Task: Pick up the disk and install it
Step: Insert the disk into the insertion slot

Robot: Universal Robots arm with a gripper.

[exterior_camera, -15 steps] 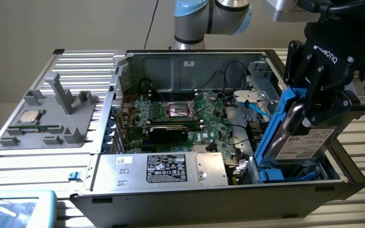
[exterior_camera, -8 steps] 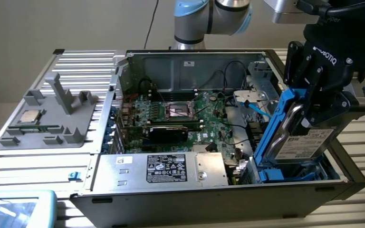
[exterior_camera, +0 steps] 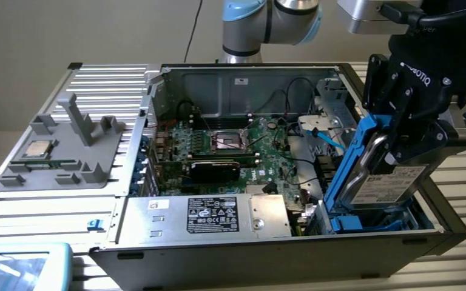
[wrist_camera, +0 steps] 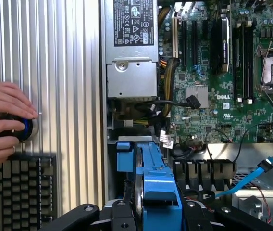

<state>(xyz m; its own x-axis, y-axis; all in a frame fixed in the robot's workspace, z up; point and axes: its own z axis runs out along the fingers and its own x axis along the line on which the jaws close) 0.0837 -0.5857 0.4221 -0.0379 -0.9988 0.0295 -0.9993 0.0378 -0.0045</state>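
Note:
The disk (exterior_camera: 383, 185), a silver-grey drive with a white label and a blue bracket round its edges, stands steeply tilted at the exterior view's right. Its lower end reaches into the blue-lined drive bay (exterior_camera: 378, 223) in the near right corner of the open computer case (exterior_camera: 298, 245). My black gripper (exterior_camera: 392, 151) is shut on the disk's upper part from above. In the wrist view the blue bracket of the disk (wrist_camera: 153, 185) sits edge-on between the fingers of my gripper (wrist_camera: 151, 214), above the bay.
A big silver box with a black label (exterior_camera: 216, 215) lies beside the bay, the motherboard (exterior_camera: 241, 145) behind it. A blue cable (exterior_camera: 327, 136) hangs close to the disk. A grey fixture (exterior_camera: 63, 151) carries a CPU chip (exterior_camera: 39, 148). A person's hands (wrist_camera: 2, 122) rest on a knob above a keyboard (wrist_camera: 23, 187).

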